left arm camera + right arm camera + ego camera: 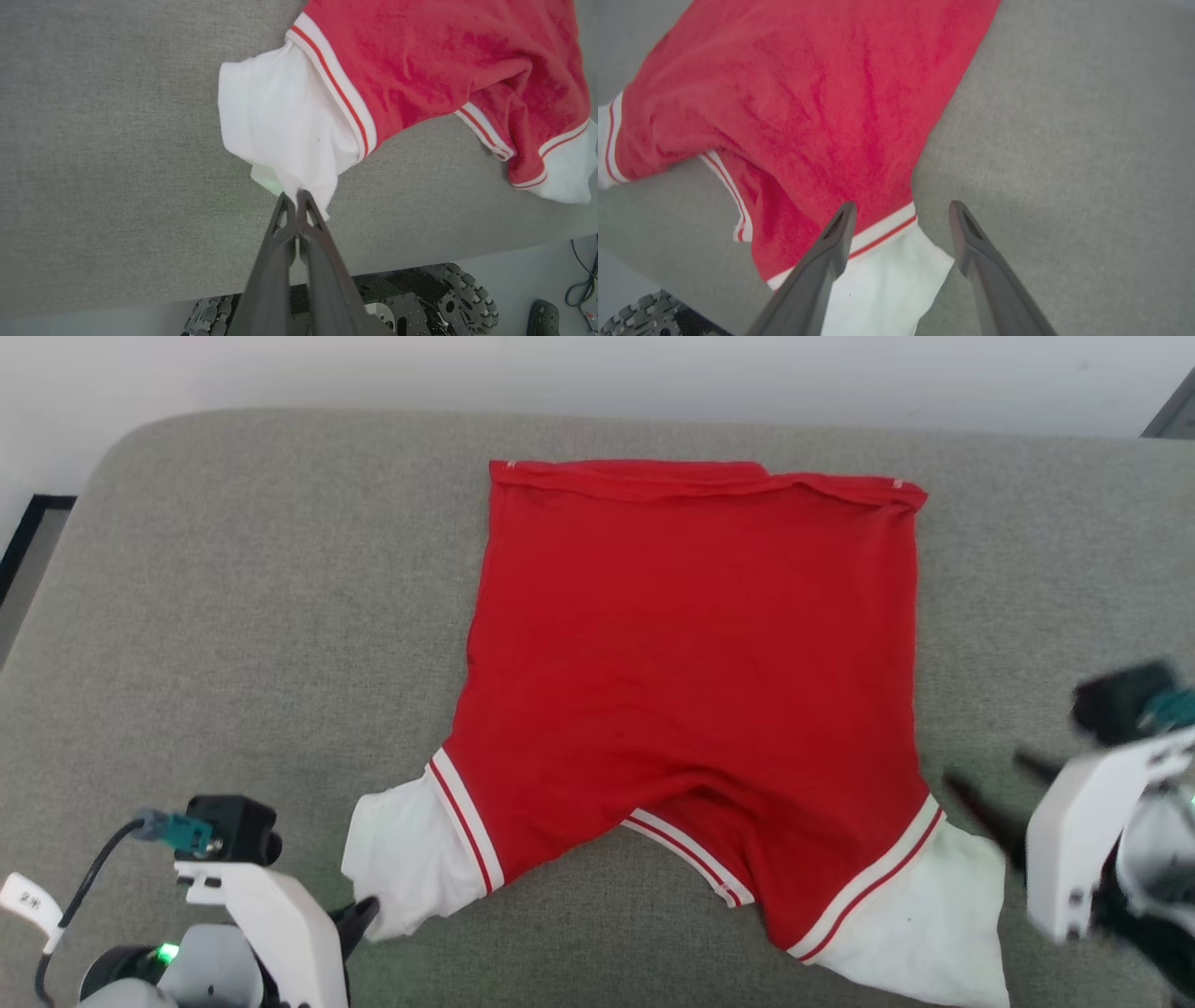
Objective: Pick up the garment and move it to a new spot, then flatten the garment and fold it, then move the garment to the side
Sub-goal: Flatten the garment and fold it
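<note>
Garment point(691, 644), a red T-shirt with white short sleeves, lies spread out on the grey cloth worktop point(233, 616). The bottom hem point(700, 481) is on the far side. The sleeves and the collar are on the near side, close to the robot. The red body looks mostly flat, with some small wrinkles near the collar. The striped collar trim point(686, 854) is bunched up in the middle of the near edge.

The left sleeve point(401, 859) sits at the near left. The left gripper point(295, 200) is at that sleeve's near edge. Its two dark fingers point(280, 261) are pressed tight together, and they pinch a bit of the white cloth between the tips.

The right sleeve point(934, 924) sits at the near right, close to the worktop's near edge. The right gripper point(901, 217) is just by it. Its fingers point(831, 247) are spread wide apart and hold nothing. One finger is over the striped band of the sleeve, and the other is over bare grey cloth to the right of the garment. In the head view this gripper looks blurry.

Past the near edge of the worktop, the robot's black wheels point(467, 284) sit on a pale floor point(528, 275).
</note>
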